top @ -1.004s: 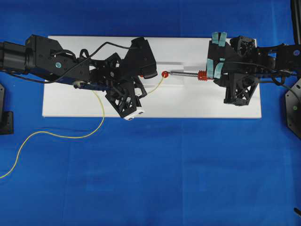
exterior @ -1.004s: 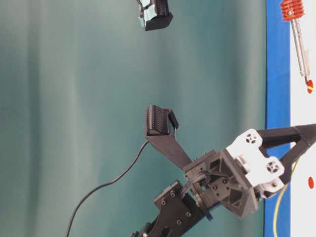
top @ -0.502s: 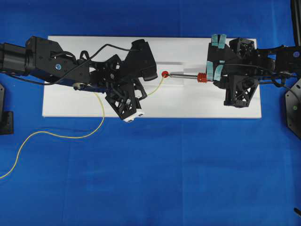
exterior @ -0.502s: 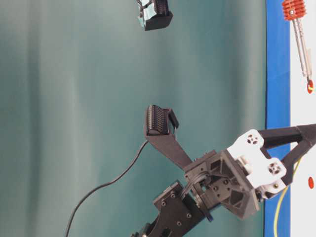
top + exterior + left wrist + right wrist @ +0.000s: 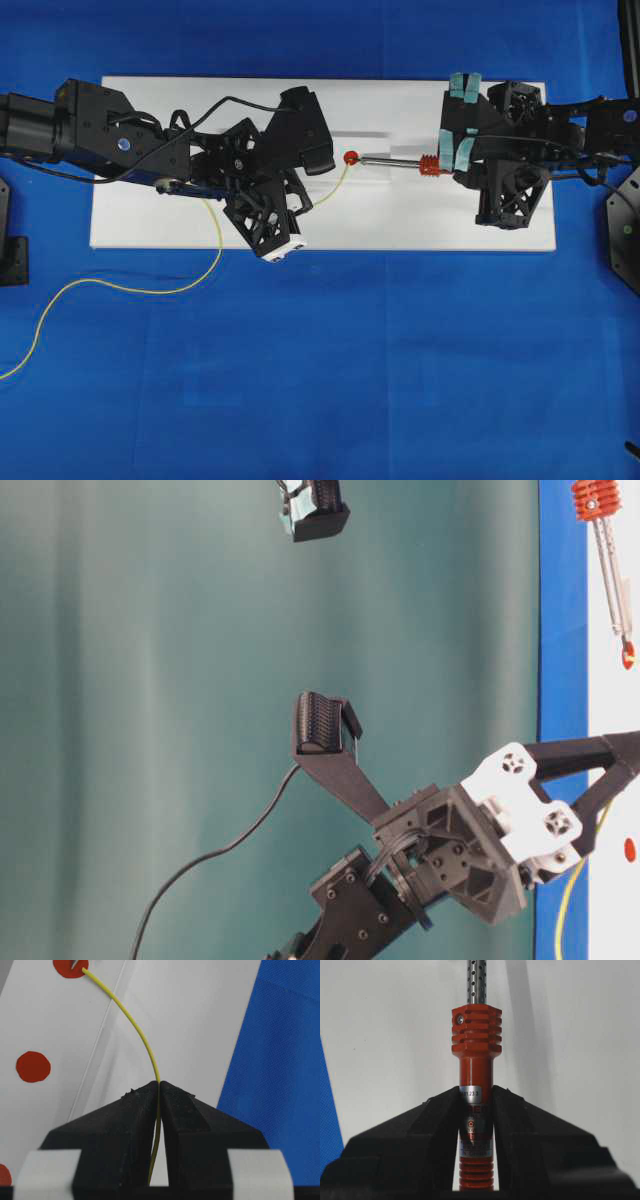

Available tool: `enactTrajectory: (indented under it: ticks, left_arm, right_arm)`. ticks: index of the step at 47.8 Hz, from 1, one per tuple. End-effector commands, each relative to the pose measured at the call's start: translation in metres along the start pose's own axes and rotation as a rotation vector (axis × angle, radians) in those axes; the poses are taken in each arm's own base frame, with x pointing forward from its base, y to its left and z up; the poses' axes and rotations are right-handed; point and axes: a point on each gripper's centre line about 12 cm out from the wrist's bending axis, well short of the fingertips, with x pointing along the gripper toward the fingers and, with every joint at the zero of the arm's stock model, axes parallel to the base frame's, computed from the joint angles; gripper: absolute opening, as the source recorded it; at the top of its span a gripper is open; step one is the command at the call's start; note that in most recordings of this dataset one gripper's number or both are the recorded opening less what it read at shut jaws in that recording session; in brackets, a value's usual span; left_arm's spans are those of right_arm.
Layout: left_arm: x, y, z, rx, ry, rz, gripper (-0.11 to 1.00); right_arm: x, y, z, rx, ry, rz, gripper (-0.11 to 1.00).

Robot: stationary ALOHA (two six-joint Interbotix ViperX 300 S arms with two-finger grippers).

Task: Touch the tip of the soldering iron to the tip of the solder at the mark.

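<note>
Two black hands work over a white rectangular board [image 5: 400,225] on the blue-covered worktop [image 5: 330,370]. Left hand [image 5: 159,1091] is clenched on the thin yellow-green solder wire [image 5: 137,1032], whose free end lies on a red round mark [image 5: 67,967]. Right hand [image 5: 476,1097] is clamped on the red-orange soldering iron [image 5: 476,1055]; seen from overhead, its metal shaft lies level, with the tip at that mark [image 5: 351,158], beside the solder end.

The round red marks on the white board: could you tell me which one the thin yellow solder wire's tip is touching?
The topmost red mark in the left wrist view; the wire ends on it, unlike the others.
</note>
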Motion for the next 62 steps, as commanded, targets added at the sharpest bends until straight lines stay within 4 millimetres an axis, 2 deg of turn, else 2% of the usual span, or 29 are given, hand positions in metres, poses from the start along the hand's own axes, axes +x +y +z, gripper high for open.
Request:
enactTrajectory:
  ticks: [1,47,51,62]
  left_arm:
    - [-0.009,-0.004,0.011,0.003,-0.038,-0.013,0.02]
    - [-0.012,-0.005,0.013,0.005,-0.045,-0.016,0.02]
    - [-0.023,-0.01,0.018,0.019,-0.06,-0.025,0.02]
    - [-0.076,-0.019,0.032,0.04,-0.123,-0.054,0.02]
  right_arm:
    - [-0.005,0.001,0.011,0.002,-0.035,0.005,0.06]
    - [-0.005,0.001,0.011,0.003,-0.038,0.005,0.06]
    - [-0.005,0.001,0.01,0.003,-0.037,0.004,0.06]
    - [-0.007,0.001,0.009,0.003,-0.04,0.005,0.06]
